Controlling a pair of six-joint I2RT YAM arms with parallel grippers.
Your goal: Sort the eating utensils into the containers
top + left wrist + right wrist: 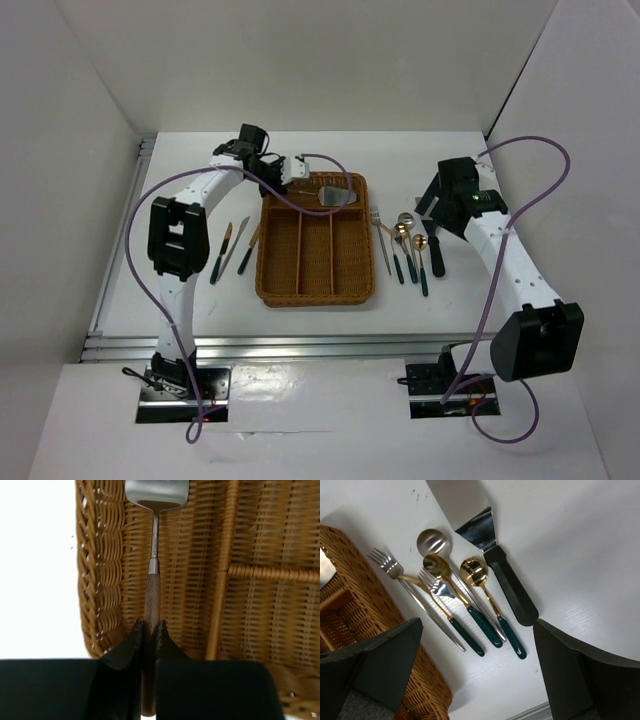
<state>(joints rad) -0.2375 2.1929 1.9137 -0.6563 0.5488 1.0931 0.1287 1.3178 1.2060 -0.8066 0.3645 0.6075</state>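
Left gripper [151, 630] clenched on the server [156, 495] handle, over the tray's [100, 580] far slot. Right gripper [477, 640] released, jaws spread above the gold spoon [472, 571].

tray [102, 570]: rough woven wicker | server [151, 600]: wood handle, shiny metal head | gold spoons [473, 573]: glossy metal

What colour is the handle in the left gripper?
Brown wood grain on the server handle; left wrist view shows it best.

no text, label, brand or number can be read on anything here
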